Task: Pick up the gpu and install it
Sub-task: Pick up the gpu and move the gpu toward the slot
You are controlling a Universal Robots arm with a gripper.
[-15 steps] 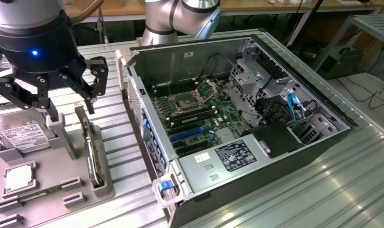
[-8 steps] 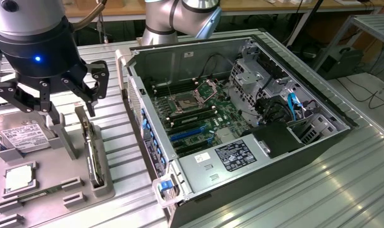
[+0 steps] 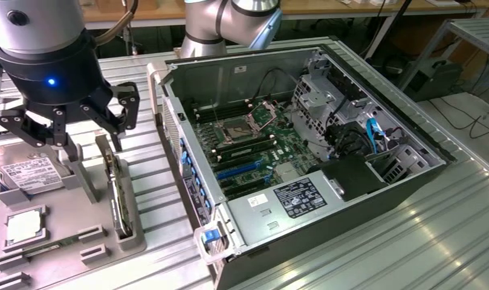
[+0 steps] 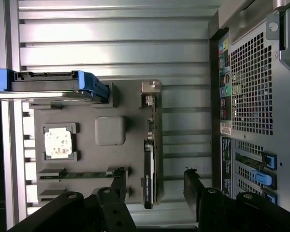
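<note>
- Bright, even light lay over the scene; the table slats gleamed pale.
- The case walls shaded its interior softly.
- A blue lamp glowed on the gripper.
- In the wrist view the chip glared white, while the fingers stood in dark shadow.

Lower left of the exterior view: the gpu stands on edge in the tray, bare room on both flanks. Obstacles: a grey post and hard drive to its left, the computer case wall to its right. The spread gripper hangs above.
</note>
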